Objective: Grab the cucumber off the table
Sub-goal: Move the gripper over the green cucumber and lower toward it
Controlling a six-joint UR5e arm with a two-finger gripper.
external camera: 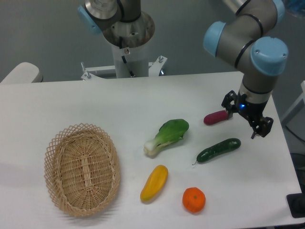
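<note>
Nearest the camera sat an orange (194,199) and a yellow squash (154,182), with a wicker basket (81,169) to the left. Behind them the cucumber (218,150) lay slanted on the white desk (95,105), untouched. The tool (247,119) hung high above its far right end, fingers spread and empty. A good grasp would likely mean centring over the cucumber's middle, turning the fingers across its length, and avoiding the purple vegetable (217,117) behind.
</note>
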